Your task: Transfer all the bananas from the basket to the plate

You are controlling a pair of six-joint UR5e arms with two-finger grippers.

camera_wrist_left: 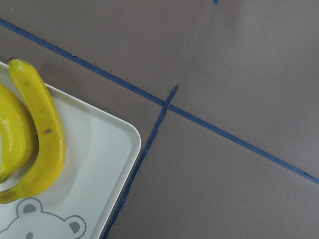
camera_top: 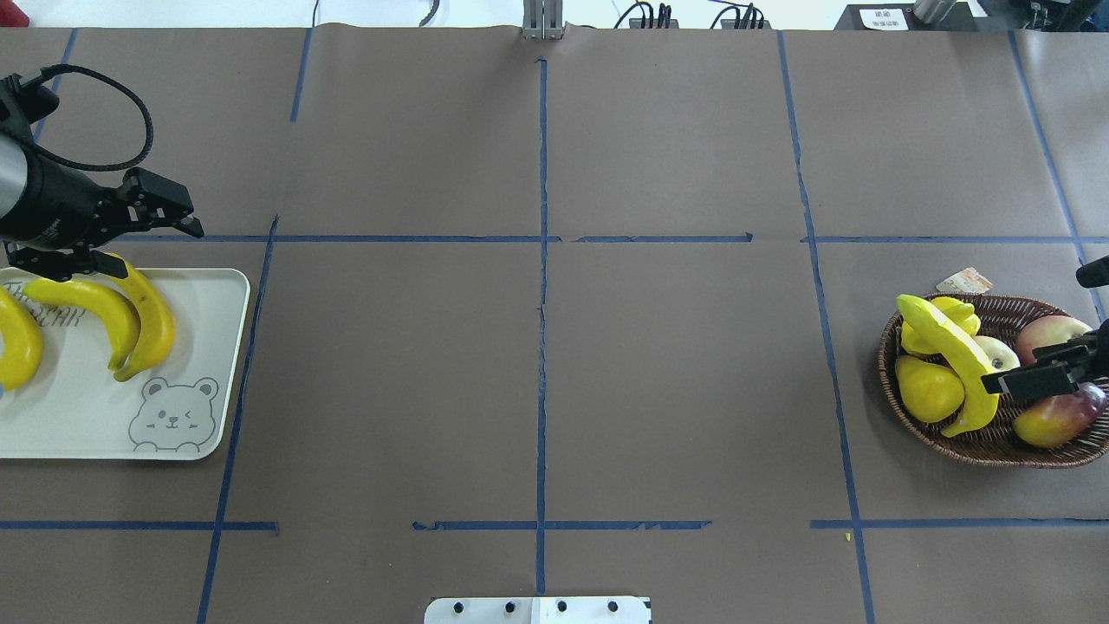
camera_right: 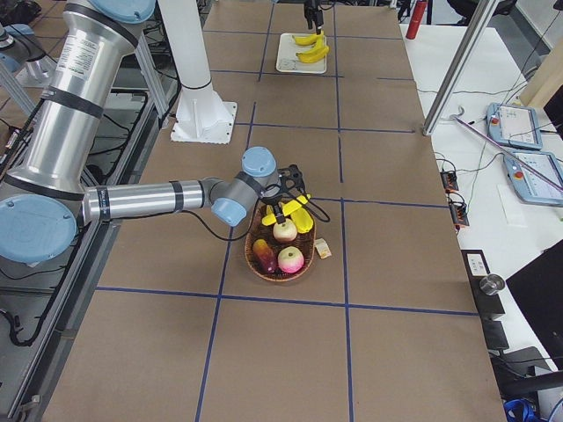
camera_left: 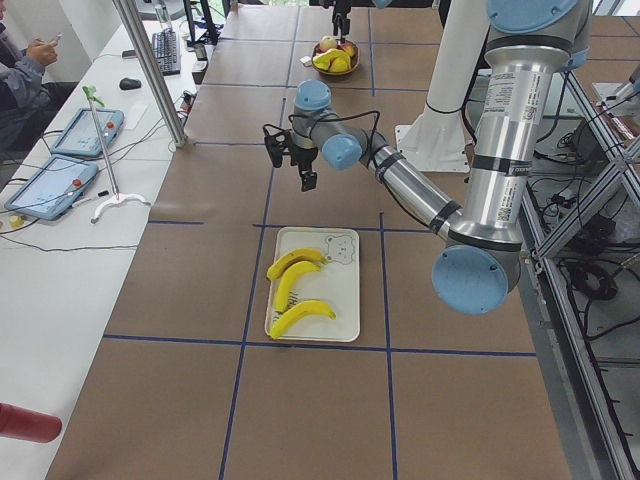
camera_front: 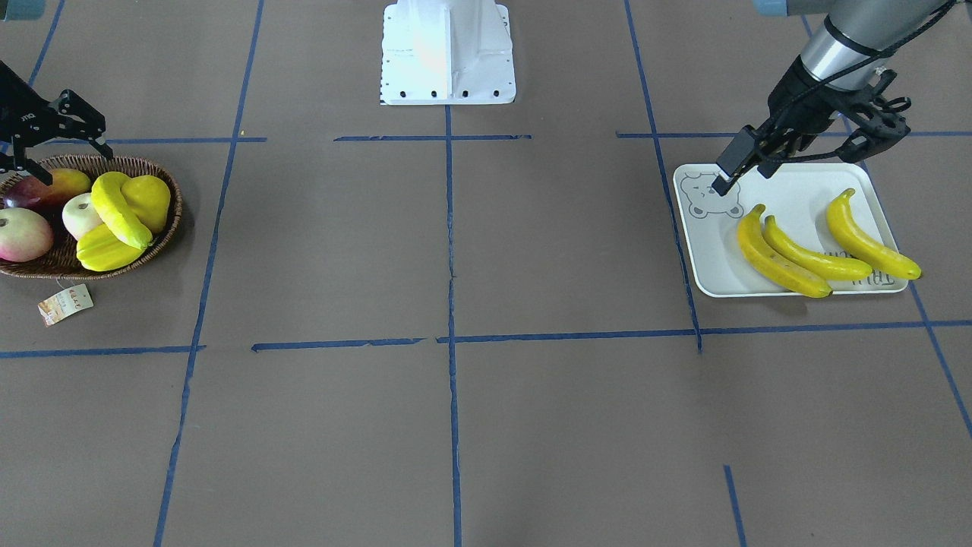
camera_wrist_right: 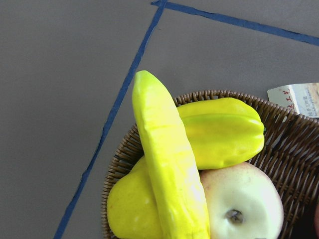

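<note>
Three bananas (camera_front: pixel 816 258) lie side by side on the plate (camera_front: pixel 797 190), also seen in the overhead view (camera_top: pixel 87 303) and the left wrist view (camera_wrist_left: pixel 45 139). One banana (camera_top: pixel 949 355) lies across the other fruit in the basket (camera_top: pixel 970 446); it fills the right wrist view (camera_wrist_right: pixel 169 169). My left gripper (camera_front: pixel 748 173) is open and empty, above the plate's edge by the bear print. My right gripper (camera_top: pixel 1014 368) is open and empty, hovering over the basket next to the banana.
The basket also holds a yellow pear (camera_top: pixel 927 390), a ridged yellow-green fruit (camera_wrist_right: pixel 224 137) and apples (camera_front: pixel 23 232). Its paper tag (camera_front: pixel 67 302) lies on the table outside. Blue tape lines (camera_front: pixel 449 266) cross the brown table. The robot base (camera_front: pixel 448 53) stands at the middle.
</note>
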